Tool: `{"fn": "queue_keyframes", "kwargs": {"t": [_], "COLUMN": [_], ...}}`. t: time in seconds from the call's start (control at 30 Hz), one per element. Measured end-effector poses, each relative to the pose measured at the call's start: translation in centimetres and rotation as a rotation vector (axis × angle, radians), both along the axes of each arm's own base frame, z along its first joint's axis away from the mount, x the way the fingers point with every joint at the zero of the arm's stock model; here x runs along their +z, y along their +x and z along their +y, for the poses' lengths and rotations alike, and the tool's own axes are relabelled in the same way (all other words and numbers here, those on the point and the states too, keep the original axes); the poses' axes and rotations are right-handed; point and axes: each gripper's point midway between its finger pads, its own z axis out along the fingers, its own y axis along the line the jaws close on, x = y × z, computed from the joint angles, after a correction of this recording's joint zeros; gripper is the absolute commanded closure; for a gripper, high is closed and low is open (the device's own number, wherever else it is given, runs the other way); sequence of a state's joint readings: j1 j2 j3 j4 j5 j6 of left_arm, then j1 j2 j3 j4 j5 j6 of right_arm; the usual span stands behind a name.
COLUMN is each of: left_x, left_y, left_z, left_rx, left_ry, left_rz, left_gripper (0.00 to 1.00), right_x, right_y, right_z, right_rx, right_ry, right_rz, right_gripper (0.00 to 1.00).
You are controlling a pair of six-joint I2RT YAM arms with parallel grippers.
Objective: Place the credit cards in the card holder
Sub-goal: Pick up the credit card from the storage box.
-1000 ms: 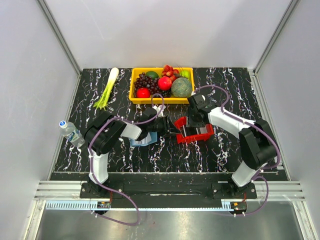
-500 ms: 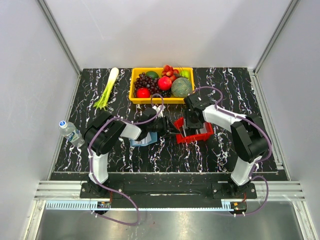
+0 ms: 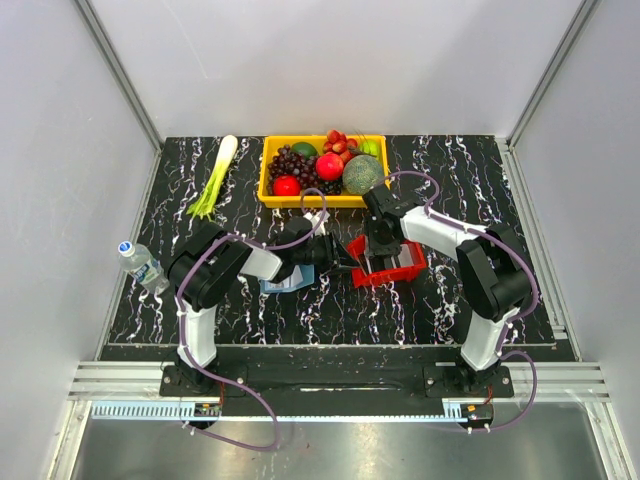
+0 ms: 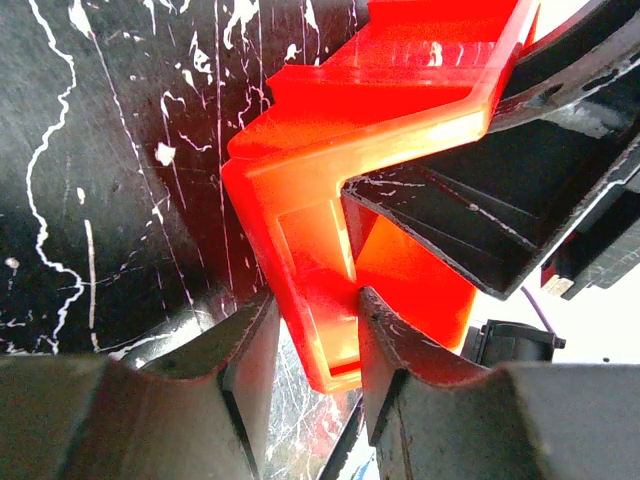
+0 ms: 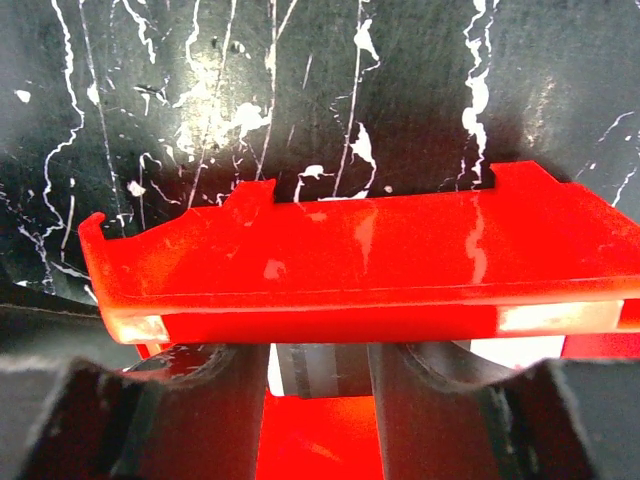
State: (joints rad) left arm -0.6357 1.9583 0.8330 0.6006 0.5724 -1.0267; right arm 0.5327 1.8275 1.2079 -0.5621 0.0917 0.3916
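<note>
Right gripper (image 5: 318, 362), wrist view: both fingers reach inside the red tray (image 5: 350, 255), w/ a grey slab, prob. one of the credit cards (image 5: 324, 374), standing btwn them. Whether the jaws press on it or only flank it cannot be told; no clear contact shows. Change vs. a second ago, top view: the right arm has swung left, its wrist now over the tray's left half, nearer the left arm; tray, card holder and left arm have not shifted. Judged meaning: this is a re-aim over the cards, i.e. the pick is under way and not confirmed, and no card has left the tray. Left gripper (image 4: 315, 312): clamped on a corner wall of the red tray, one finger inside and one outside, tray resting on the black marbled table (image 3: 200, 300). Card holder (image 3: 283, 283): pale blue, flat on the table just left of the tray, mostly hidden under the left forearm; open or shut cannot be told, and no card shows in it. Cards: thin, stiff, grey to dark w/ a white edge beside; count unclear. Est. progress: early.
</note>
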Motion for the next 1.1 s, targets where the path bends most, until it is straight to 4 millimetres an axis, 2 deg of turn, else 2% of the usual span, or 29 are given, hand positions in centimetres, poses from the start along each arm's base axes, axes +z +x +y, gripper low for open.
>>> {"fn": "queue_keyframes", "kwargs": {"t": [0.2, 0.4, 0.5, 0.67, 0.77, 0.87, 0.93, 1.03, 1.1], "left_x": [0.0, 0.0, 0.0, 0.0, 0.0, 0.0, 0.0, 0.0, 0.0], "left_y": [-0.1, -0.1, 0.0, 0.0, 0.0, 0.0, 0.0, 0.0, 0.0], "left_z": [0.1, 0.1, 0.2, 0.2, 0.2, 0.3, 0.3, 0.3, 0.3], "left_rx": [0.003, 0.006, 0.009, 0.010, 0.010, 0.010, 0.011, 0.010, 0.010], "left_ry": [-0.007, -0.010, -0.011, -0.011, -0.012, -0.012, -0.011, -0.012, -0.012], "left_rz": [0.004, 0.006, 0.006, 0.009, 0.009, 0.010, 0.010, 0.010, 0.010], "left_gripper": [0.71, 0.71, 0.71, 0.71, 0.71, 0.71, 0.71, 0.71, 0.71], "right_x": [0.2, 0.2, 0.0, -0.1, -0.1, -0.1, 0.0, 0.1, 0.2], "right_y": [0.0, 0.0, 0.0, 0.0, 0.1, 0.1, 0.2, 0.2, 0.1], "right_z": [1.0, 1.2, 1.2, 0.6, 0.6, 0.6, 0.5, 0.7, 1.1], "right_rx": [0.017, 0.016, 0.024, 0.024, 0.024, 0.025, 0.023, 0.016, 0.015], "right_ry": [0.058, 0.059, 0.033, -0.013, -0.019, -0.018, -0.020, -0.016, -0.006], "right_rz": [0.010, 0.016, 0.017, 0.004, 0.000, -0.001, -0.004, -0.011, -0.017], "right_gripper": [0.46, 0.47, 0.55, 0.77, 0.84, 0.86, 0.78, 0.56, 0.49]}}
